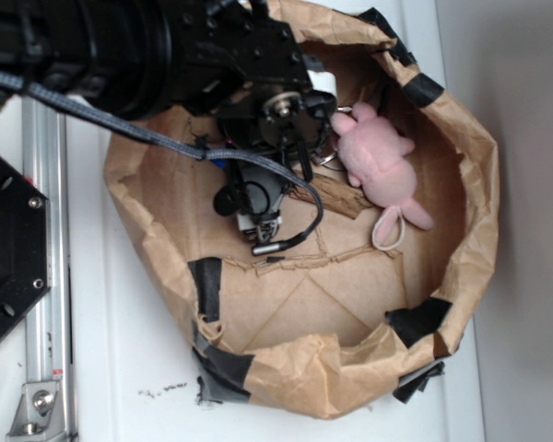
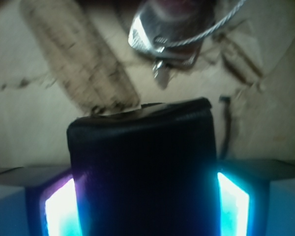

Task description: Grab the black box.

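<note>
Wrist view: the black box [image 2: 142,167] sits between the two glowing fingers [image 2: 64,209], which press both its sides, clamped on it above the cardboard floor. Only the exterior view shows the brown paper bin [image 1: 461,184] on the white bench [image 1: 120,368], holding the pink plush toy [image 1: 380,161].

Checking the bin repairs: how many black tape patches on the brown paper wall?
5 visible: upper rim, upper right, right, left inner wall, bottom-left. The arm hides the upper left, so maybe more.

The black arm reaches in from the upper left, wrist bent downward, its tool [image 2: 146,196] with both lit fingers [image 2: 233,206] pressed against the black box [image 2: 142,162].
</note>
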{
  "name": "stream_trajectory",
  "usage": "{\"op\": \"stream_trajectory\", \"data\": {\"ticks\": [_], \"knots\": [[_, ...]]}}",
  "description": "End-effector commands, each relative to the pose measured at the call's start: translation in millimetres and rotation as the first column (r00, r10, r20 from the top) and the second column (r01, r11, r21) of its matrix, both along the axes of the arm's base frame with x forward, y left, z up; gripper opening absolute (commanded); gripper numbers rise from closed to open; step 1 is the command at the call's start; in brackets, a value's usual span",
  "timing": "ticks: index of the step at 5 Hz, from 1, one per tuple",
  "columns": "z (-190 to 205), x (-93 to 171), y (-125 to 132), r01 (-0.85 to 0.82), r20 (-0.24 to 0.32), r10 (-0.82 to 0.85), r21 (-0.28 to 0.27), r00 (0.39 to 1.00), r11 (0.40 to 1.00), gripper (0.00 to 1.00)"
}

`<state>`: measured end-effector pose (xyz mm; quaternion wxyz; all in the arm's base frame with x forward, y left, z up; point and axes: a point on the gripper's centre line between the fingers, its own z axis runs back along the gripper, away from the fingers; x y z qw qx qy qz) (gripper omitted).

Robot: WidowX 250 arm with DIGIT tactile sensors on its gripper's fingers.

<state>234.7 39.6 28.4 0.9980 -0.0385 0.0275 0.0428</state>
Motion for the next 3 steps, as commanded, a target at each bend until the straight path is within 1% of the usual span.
{"op": "stream_trajectory", "data": {"ticks": [1, 2, 3], "knots": [[109.2, 13.0, -11.4, 0.106, 0.210, -0.110, 0.029, 0.971, 0.994, 0.00], [126.0, 25.2, -26.5, 0.121, 0.185, -0.129, 0.055, 0.974, 0.991, 0.00], [118.7, 30.1, -38.5, 0.145, 0.153, -0.157, 0.086, 0.976, 0.986, 0.00]]}}
